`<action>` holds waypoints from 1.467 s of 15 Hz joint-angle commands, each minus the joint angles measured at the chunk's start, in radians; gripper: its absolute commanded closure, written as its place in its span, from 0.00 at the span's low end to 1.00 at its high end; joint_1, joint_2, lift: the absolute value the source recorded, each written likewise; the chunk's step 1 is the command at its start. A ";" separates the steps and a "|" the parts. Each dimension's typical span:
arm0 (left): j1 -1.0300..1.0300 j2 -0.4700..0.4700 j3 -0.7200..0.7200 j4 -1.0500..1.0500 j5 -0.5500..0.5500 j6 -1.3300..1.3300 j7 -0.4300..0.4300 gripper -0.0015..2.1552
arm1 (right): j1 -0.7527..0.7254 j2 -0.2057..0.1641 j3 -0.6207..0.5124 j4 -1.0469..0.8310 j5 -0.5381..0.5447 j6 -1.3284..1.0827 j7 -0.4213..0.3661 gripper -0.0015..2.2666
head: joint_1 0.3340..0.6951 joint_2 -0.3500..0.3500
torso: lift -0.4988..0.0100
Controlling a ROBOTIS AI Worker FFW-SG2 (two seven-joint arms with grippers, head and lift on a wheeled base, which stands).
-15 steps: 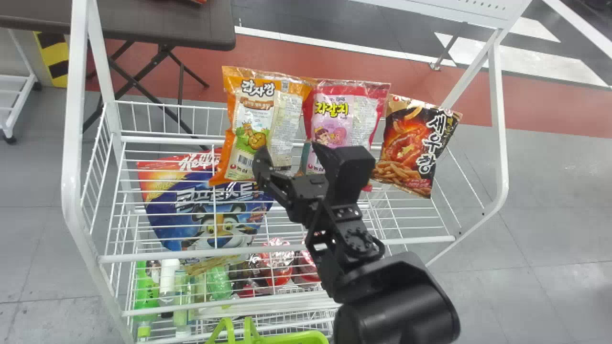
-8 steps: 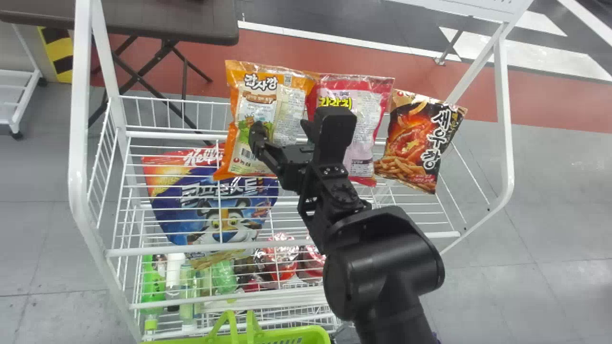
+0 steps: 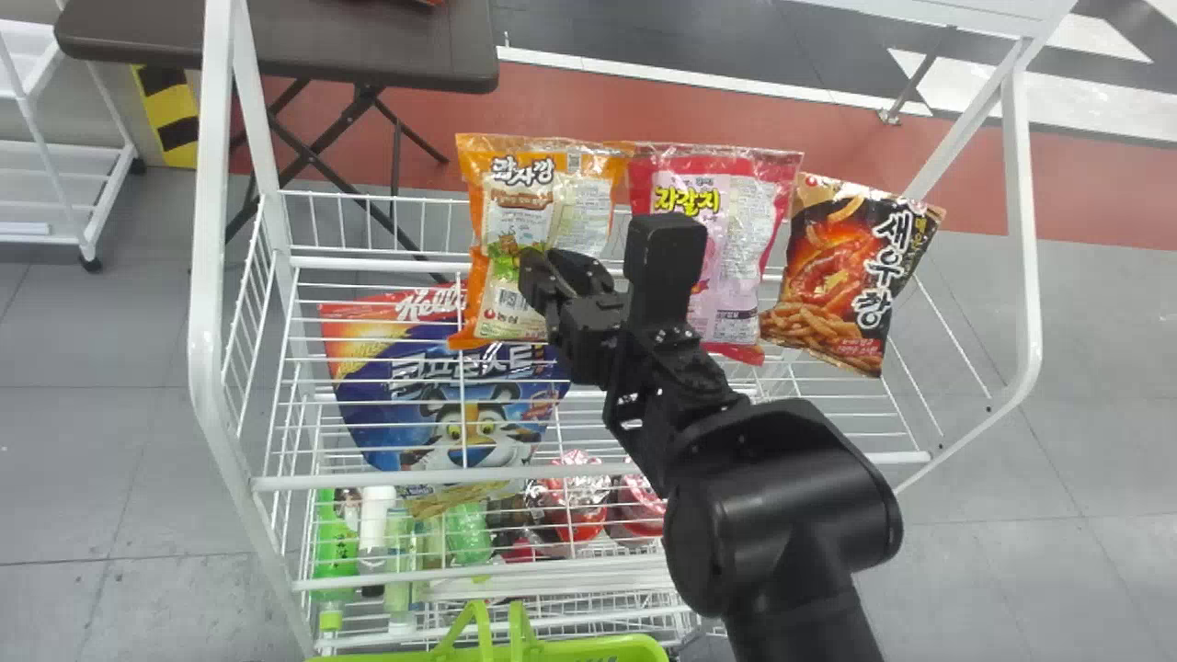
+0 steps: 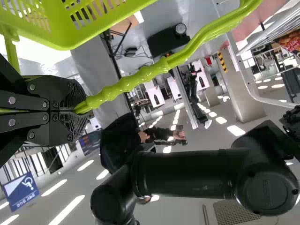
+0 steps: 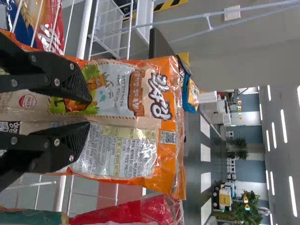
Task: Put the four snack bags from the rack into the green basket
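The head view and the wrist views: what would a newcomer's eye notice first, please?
Probably the orange bag in the right wrist view, behind the open right gripper. Next, the green basket in the left wrist view, its handle held by the left gripper. In the head view, the pink bag and black bag stand out at the white rack.

The right pincer (image 3: 559, 267) is at the orange snack bag (image 3: 519, 199) on the rack (image 3: 395, 479).

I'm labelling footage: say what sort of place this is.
Probably a mock shop in a hall: glossy snack bags on a white wire rack, a green plastic basket, and black-and-yellow hazard striping.
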 commanded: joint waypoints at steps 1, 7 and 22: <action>0.002 0.000 -0.003 -0.002 0.000 0.001 0.001 0.88 | 0.028 -0.002 -0.020 -0.022 -0.001 -0.040 0.008 0.97 | 1.00 0.14 | 0.97; 0.006 0.000 -0.006 -0.005 -0.002 0.001 0.003 0.88 | 0.153 -0.007 -0.039 -0.192 -0.012 -0.098 0.059 0.97 | 1.00 0.10 | 0.97; 0.051 -0.014 0.078 -0.051 0.021 -0.020 0.014 0.88 | 0.709 -0.036 -0.323 -0.818 -0.093 0.598 0.407 0.97 | 1.00 0.00 | 0.97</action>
